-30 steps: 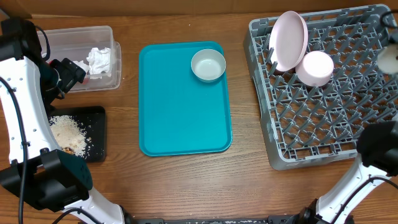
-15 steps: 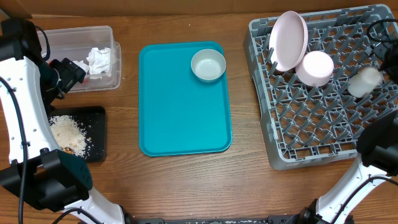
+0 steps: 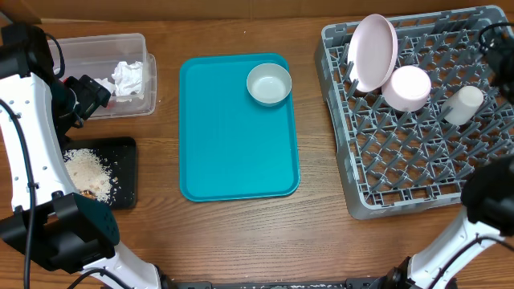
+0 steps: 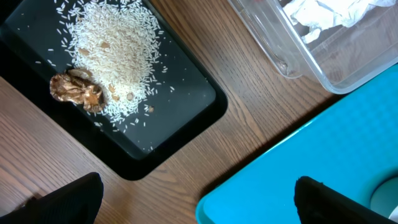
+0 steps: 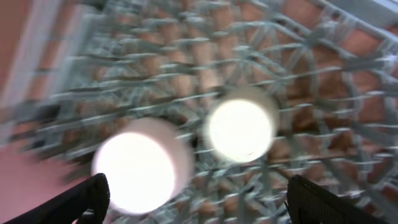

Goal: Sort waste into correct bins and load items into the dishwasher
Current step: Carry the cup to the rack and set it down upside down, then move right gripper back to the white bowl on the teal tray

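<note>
**A:** What should be minded at the rack?

**B:** The dish rack [image 3: 377,193] is loaded with the large plate [image 3: 373,50], stood on edge at the far left corner. A pink bowl sits upside down just beside it. The cup [image 3: 463,104] lies on the pegs near the pink bowl, toward the right edge. The right gripper [image 5: 202,199] is seen above the cup with fingers spread wide and nothing between them, so the cup is judged let go. A straight lift away is advised, so that nothing is clipped or rolled.

**A:** How is the cup pointed?

**B:** It is tipped over, not upright. Its long axis runs diagonally, one end toward the pink bowl and the other toward the rack's right edge. Whether mouth or base faces up cannot be told; only a blurred bright round end is shown.

**A:** And the other arm?

**B:** The left gripper [image 4: 196,199] is held spread and empty beside the teal tray [image 3: 233,152]. The white bowl [image 3: 269,83] on that tray is not yet loaded.
</note>
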